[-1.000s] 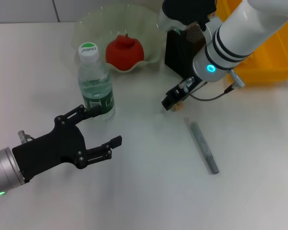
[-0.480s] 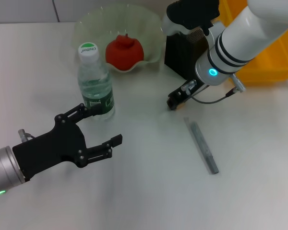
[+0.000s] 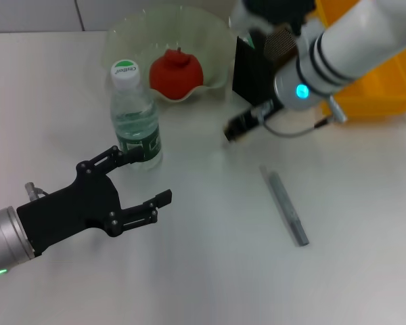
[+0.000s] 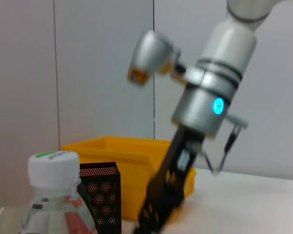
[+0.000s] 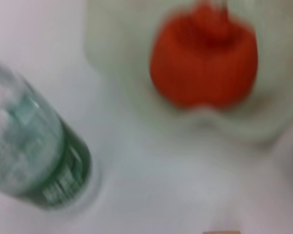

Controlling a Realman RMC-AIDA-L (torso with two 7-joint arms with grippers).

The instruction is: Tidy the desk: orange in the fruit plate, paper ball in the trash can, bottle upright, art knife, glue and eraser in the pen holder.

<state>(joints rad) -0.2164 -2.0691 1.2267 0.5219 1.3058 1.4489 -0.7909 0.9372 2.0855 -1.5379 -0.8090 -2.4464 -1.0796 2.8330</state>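
The left gripper point(image 3: 143, 186) hovers low over the near left part of the tabletop point(image 3: 203, 271), its black fingers point(image 3: 157, 200) spread wide and holding nothing; one upper finger reaches close to the base of the bottle point(image 3: 134, 116). The bottle stands upright toward the far left of the tabletop, white cap on top, and shows close up in the left wrist view point(image 4: 56, 195) and in the right wrist view point(image 5: 34, 161). Just behind it, at the far edge, sits the plate point(image 3: 132, 30), pale and wavy-rimmed, with the orange point(image 3: 176, 71) lying inside it; the right wrist view looks down on the same orange point(image 5: 205, 61) in the plate point(image 5: 112, 63). The right gripper point(image 3: 242, 125) hangs above the tabletop at the far middle, just in front of the black mesh holder point(image 3: 254, 74), and it is blurred; its fingers have most likely closed on a small object. From the left wrist view the right gripper point(image 4: 163, 195) appears as a dark blurred shape in front of the yellow bin point(image 4: 132, 165), beside the holder point(image 4: 100, 187). The bin point(image 3: 372, 81) stands at the far right edge. The knife point(image 3: 284, 206), a slim grey bar, lies flat on the right middle of the tabletop, well apart from both grippers.
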